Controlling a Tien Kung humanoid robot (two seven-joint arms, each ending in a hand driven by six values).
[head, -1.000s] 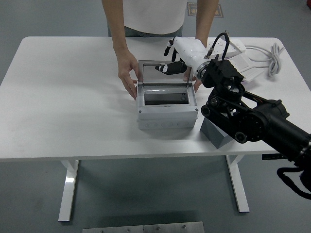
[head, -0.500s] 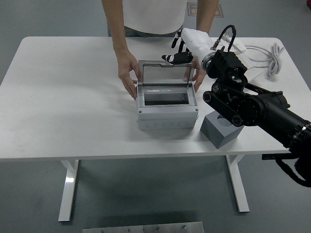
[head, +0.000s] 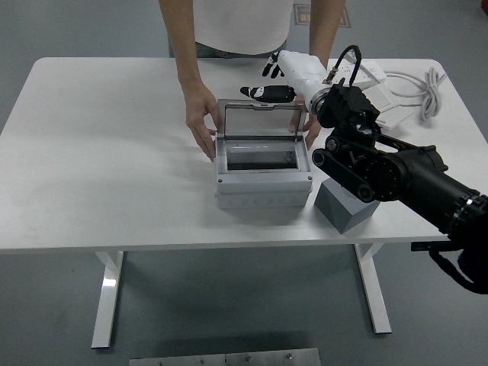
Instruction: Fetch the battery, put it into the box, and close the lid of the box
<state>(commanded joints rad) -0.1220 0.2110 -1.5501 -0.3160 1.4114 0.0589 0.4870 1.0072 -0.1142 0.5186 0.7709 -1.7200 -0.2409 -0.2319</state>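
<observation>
Where person's hands flank the box, grey block just right.

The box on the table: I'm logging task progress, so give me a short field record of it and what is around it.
box: grey, mid-table, open
lid: clear, standing upright at the far edge
box contents: a dark interior shows; no battery can be made out
right hand: over the lid's top edge, fingers extended, holding nothing
left hand: not in view
person's hands: one at the box's left side, the other partly hidden behind the robot arm at its right side
grey block: on the table, right of the box
</observation>
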